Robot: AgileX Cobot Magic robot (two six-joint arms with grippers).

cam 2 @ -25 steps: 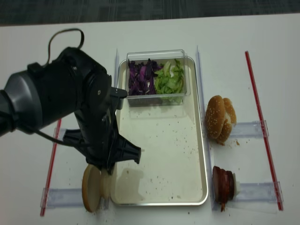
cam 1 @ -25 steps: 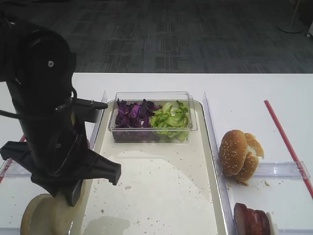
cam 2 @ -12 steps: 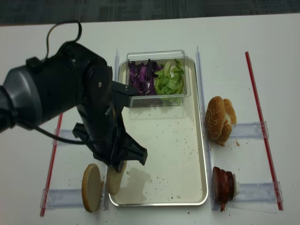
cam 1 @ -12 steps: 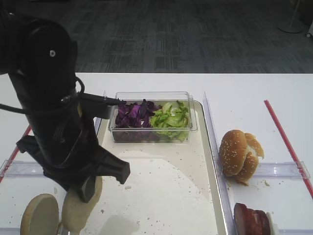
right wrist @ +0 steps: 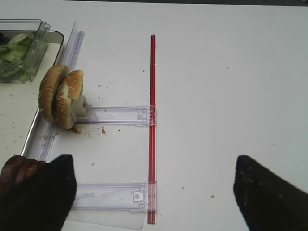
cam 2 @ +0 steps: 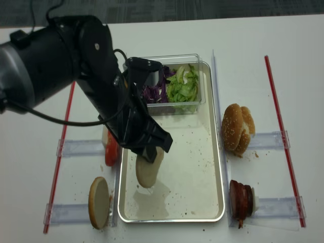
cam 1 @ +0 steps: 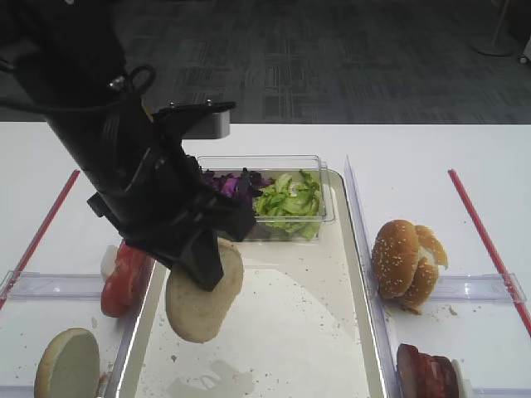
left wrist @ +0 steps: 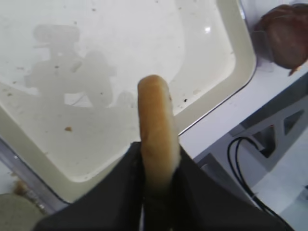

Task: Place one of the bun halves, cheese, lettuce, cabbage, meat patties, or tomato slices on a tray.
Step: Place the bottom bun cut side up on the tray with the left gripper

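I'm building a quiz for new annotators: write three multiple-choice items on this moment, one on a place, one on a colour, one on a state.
1. Where is the bun half held by the left gripper?
A. over the tray
B. inside the tub
C. beside the red strip

2. What colour is the cabbage?
A. orange
B. purple
C. white

3. How do the left jaws stand?
A. wide open, empty
B. shut on the bun half
C. shut on a tomato slice

Answers: 1 A, both high views show it above the tray floor. 2 B, the shreds in the tub are dark purple. 3 B, the left wrist view shows the bun pinched edge-on.
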